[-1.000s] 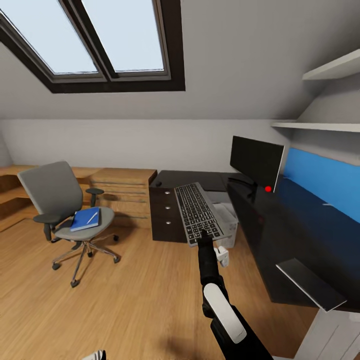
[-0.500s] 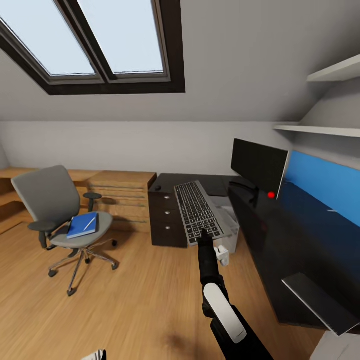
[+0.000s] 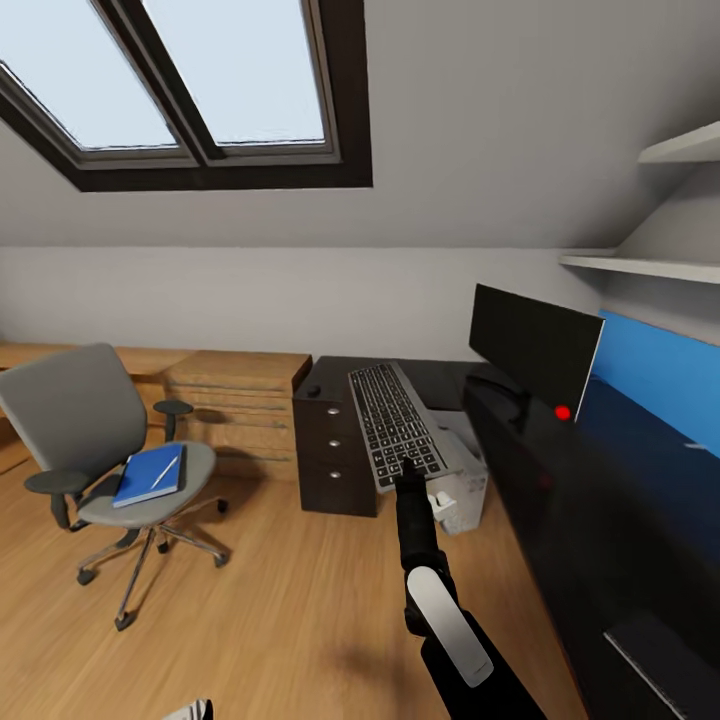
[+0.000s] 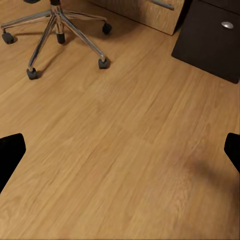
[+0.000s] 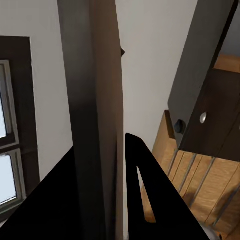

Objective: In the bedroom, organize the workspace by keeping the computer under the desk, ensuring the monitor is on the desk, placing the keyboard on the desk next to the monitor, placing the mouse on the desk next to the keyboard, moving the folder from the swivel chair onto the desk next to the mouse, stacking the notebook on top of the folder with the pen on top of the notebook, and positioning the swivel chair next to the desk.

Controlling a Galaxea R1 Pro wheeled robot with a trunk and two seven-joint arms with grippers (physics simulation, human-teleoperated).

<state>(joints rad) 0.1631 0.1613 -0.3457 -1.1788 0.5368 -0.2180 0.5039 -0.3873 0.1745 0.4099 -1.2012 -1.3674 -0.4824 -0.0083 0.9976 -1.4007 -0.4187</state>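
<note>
My right gripper [image 3: 408,478] was clamped on the near edge of the keyboard [image 3: 396,425], which stretched away from my jaws toward the dark drawer unit. My left gripper [image 4: 120,150] hung wide open above the wooden floor [image 4: 115,150], the swivel chair [image 3: 90,430] off ahead.

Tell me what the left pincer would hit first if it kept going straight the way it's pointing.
Most likely the wooden floor: the left wrist view looks along the fingers onto bare planks. The swivel chair's base and the dark drawer unit lie off to the sides of that line, though depth is hard to judge.
</note>
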